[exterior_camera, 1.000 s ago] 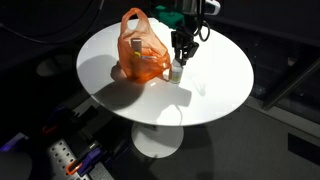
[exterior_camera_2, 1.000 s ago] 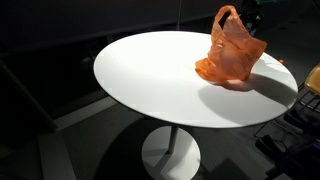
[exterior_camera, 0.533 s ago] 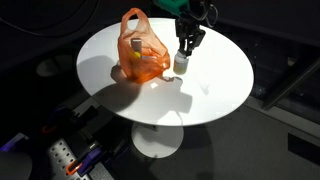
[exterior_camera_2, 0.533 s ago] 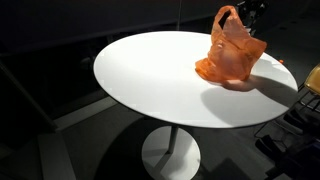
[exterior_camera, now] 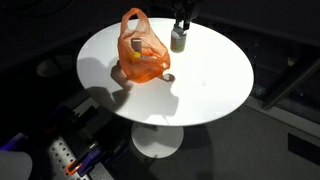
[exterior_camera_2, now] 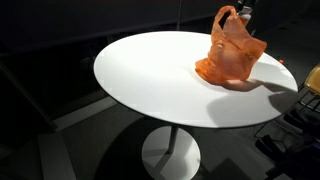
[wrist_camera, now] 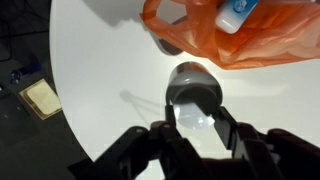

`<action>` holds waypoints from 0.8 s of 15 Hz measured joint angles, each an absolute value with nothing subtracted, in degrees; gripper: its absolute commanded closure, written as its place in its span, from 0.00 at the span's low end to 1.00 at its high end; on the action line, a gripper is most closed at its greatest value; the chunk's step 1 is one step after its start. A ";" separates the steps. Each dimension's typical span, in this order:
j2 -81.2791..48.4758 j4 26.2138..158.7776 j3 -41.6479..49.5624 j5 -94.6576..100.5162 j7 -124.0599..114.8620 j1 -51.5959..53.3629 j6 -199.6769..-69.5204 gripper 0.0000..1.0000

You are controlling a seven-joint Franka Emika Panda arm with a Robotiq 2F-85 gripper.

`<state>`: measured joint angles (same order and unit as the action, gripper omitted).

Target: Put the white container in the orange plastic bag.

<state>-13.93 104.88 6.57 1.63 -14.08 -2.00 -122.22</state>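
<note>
Has raised the white container [exterior_camera: 178, 40] off the table [exterior_camera: 210, 85] since a second ago. Now holds it in the air just beside the orange bag [exterior_camera: 142, 52], near handle height, with the gripper [exterior_camera: 180, 30] closed on its sides. Leaves, seemingly, only the carry over the bag's mouth and the release. Shows nothing between container and bag; bare tabletop all round the bag.

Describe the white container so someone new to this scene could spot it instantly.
Start at the round white table, then find the orange plastic bag near its edge. Just beside the bag, the end effector holds the white container, a small pale cylinder. Unlike the blue-labelled item inside the bag, it is outside it and gripped.
</note>
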 measured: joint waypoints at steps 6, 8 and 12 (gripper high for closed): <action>-11.59 105.21 5.69 1.05 -11.74 -2.18 -120.56 0.56; -11.52 105.24 5.69 1.04 -11.41 -2.29 -120.52 0.81; -11.88 105.28 5.60 1.04 -11.34 -2.23 -120.59 0.81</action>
